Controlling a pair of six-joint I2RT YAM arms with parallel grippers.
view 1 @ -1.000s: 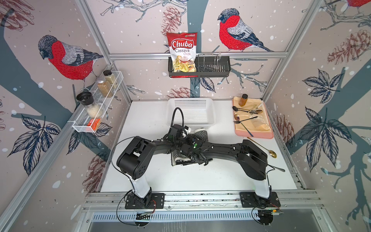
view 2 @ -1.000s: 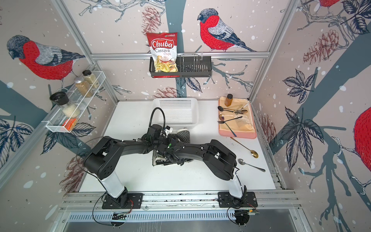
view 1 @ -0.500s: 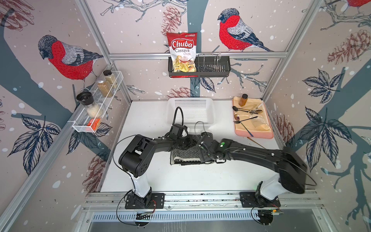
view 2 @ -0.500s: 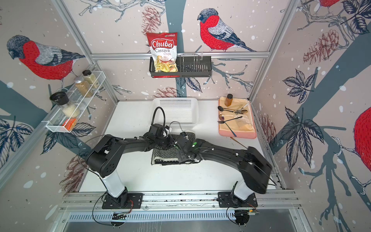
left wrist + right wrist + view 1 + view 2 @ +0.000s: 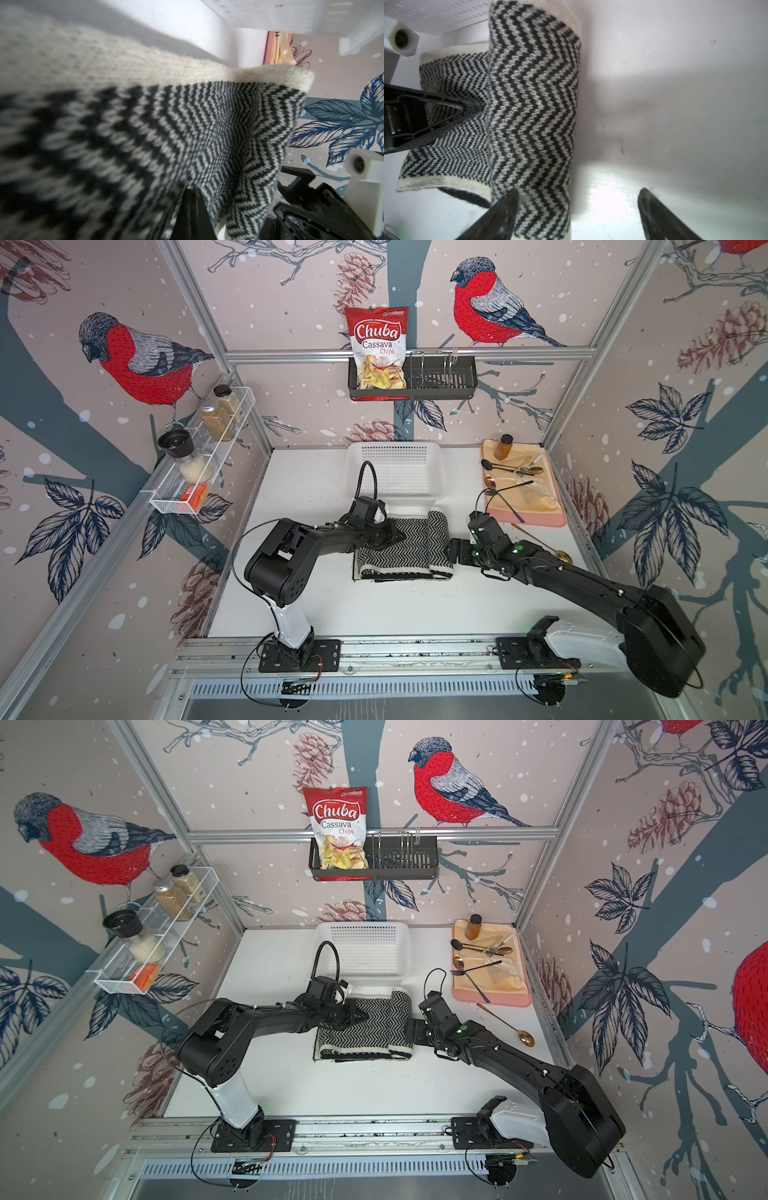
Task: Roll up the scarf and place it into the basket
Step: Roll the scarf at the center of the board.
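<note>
Scarf [image 5: 409, 549]: black-and-white knit, herringbone zigzag side up. Cream edge runs along the near side, with a black edge peeking out under it. Lies mid-desk [image 5: 415, 605], folded into a short thick stack. Its right end is curled up into a fat roll. Far cream edge sits just beside the near rim of the basket [image 5: 395, 472]. Basket: white, rectangular, perforated, upright at back centre. Scarf lies wholly outside it.

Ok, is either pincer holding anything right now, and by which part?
The left pincer is shut on the black-and-white knitted zigzag scarf, pinching cloth mid-width beside the rolled part. The right pincer is open, holding nothing.
</note>
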